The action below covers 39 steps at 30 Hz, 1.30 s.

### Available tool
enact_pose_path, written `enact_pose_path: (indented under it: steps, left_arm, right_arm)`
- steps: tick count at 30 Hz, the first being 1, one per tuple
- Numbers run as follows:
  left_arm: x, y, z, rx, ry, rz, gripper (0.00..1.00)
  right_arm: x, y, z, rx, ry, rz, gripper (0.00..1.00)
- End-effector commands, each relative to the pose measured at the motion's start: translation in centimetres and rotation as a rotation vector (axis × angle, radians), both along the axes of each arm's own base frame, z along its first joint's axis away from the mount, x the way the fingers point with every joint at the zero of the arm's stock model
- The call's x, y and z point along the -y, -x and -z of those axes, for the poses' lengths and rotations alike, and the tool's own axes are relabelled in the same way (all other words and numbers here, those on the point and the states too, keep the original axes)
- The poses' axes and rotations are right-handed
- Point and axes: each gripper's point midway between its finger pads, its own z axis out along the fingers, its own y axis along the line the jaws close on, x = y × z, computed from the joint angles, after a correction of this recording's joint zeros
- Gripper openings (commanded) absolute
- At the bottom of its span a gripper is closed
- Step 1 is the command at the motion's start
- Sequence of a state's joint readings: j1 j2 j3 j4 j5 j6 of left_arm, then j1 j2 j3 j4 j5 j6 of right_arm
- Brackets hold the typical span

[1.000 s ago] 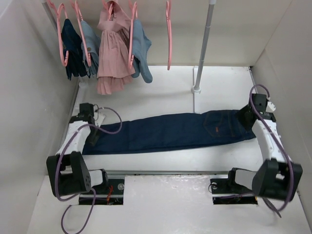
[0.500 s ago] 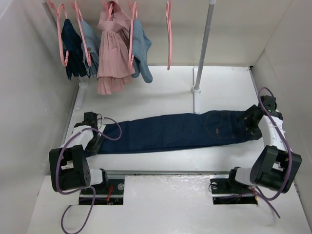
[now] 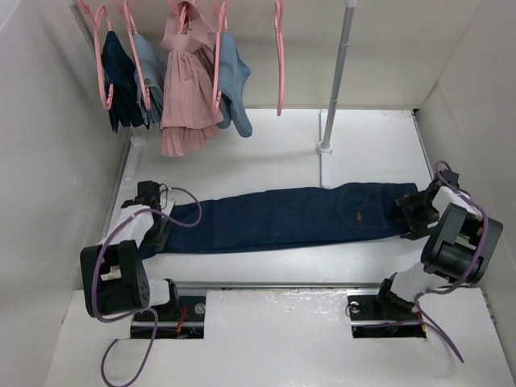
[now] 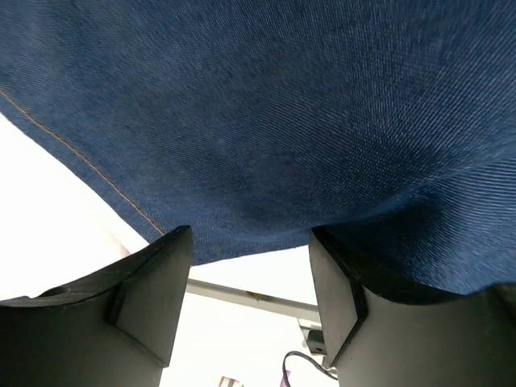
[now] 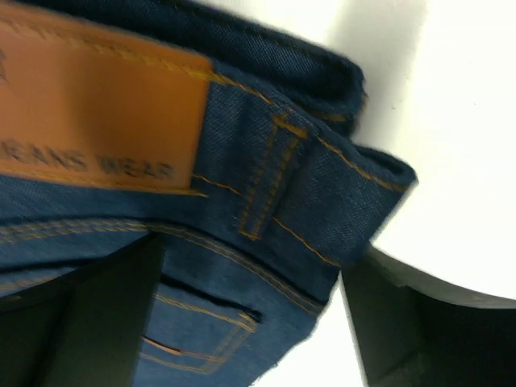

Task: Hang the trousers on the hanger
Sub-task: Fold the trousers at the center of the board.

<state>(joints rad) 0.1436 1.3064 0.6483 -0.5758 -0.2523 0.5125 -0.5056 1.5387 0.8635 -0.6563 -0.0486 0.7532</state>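
The trousers, dark navy jeans, lie flat across the table, leg ends at the left and waistband at the right. The empty pink hanger hangs on the rail at the back, apart from both arms. My left gripper is low at the leg ends. In the left wrist view it is open, and the denim hem lies at its fingertips. My right gripper is at the waistband. In the right wrist view it is open, jaws wide apart on either side of the waistband and its brown leather patch.
Several other pink hangers with a pink dress and blue garments hang at the back left. A grey upright pole stands on a base behind the jeans. White walls close in both sides.
The right arm has folded up and its gripper has dropped onto the waistband. The left gripper has come down and nearer, to the leg ends. The jeans have hardly shifted.
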Motion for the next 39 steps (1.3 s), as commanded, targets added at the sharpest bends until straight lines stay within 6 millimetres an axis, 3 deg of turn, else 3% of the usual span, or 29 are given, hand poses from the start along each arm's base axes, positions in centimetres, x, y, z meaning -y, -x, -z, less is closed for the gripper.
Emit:
enact_pose_path:
  steps: [1, 4, 5, 7, 8, 12, 14, 16, 20, 23, 27, 34, 37, 38, 39]
  left_arm:
    - [0.5, -1.4, -1.2, 0.057, 0.027, -0.024, 0.57]
    - [0.5, -1.4, -1.2, 0.046, 0.028, -0.025, 0.57]
    - [0.4, -1.8, -1.5, 0.057, 0.027, -0.025, 0.57]
    - [0.4, -1.9, -1.7, 0.057, 0.027, -0.025, 0.57]
    - [0.4, -2.4, -2.4, 0.071, 0.025, -0.024, 0.58]
    - [0.5, -3.7, -4.2, 0.102, 0.042, -0.019, 0.59]
    - [0.8, -4.6, -5.0, 0.129, 0.061, -0.012, 0.60]
    - [0.8, -4.9, -5.4, 0.133, 0.063, -0.021, 0.60]
    - [0.3, -5.1, -4.8, 0.131, 0.035, -0.037, 0.60]
    - [0.0, -4.4, -3.3, 0.095, 0.036, -0.036, 0.63]
    - [-1.1, -3.2, -1.8, 0.045, 0.106, -0.071, 0.70]
    - [0.9, -3.5, 0.5, -0.020, 0.300, -0.069, 0.73]
    - [2.8, -4.5, 1.5, -0.025, 0.411, -0.047, 0.58]
    - [3.9, -5.1, 1.5, -0.017, 0.462, -0.027, 0.51]
    - [4.3, -5.4, 1.7, -0.010, 0.486, -0.023, 0.35]
  right_arm:
    - [1.5, -2.5, 0.4, 0.059, 0.038, 0.010, 0.87]
    - [1.5, -2.6, 1.0, 0.039, 0.031, -0.002, 0.63]
    - [1.7, -2.9, 1.0, 0.053, 0.038, -0.002, 0.42]
    - [1.9, -3.0, 0.9, 0.059, 0.046, -0.010, 0.20]
    - [2.4, -3.6, 0.4, 0.071, 0.065, -0.007, 0.00]
    - [4.5, -4.0, -1.9, 0.076, 0.181, -0.032, 0.00]
    - [6.0, -3.8, -4.5, 0.090, 0.277, -0.020, 0.00]
    - [6.3, -4.8, -8.8, 0.162, 0.391, -0.023, 0.00]
    - [5.0, -6.2, -15.8, 0.257, 0.595, -0.070, 0.00]
    - [3.7, -6.7, -19.5, 0.313, 0.689, -0.084, 0.00]
    - [3.9, -6.3, -21.8, 0.356, 0.727, -0.079, 0.00]
    - [2.6, -6.8, -24.5, 0.443, 0.804, -0.163, 0.00]
    - [3.0, -6.5, -25.4, 0.448, 0.830, -0.152, 0.00]
    - [3.0, -6.5, -25.4, 0.444, 0.834, -0.159, 0.00]
    - [3.3, -6.4, -26.0, 0.443, 0.852, -0.141, 0.00]
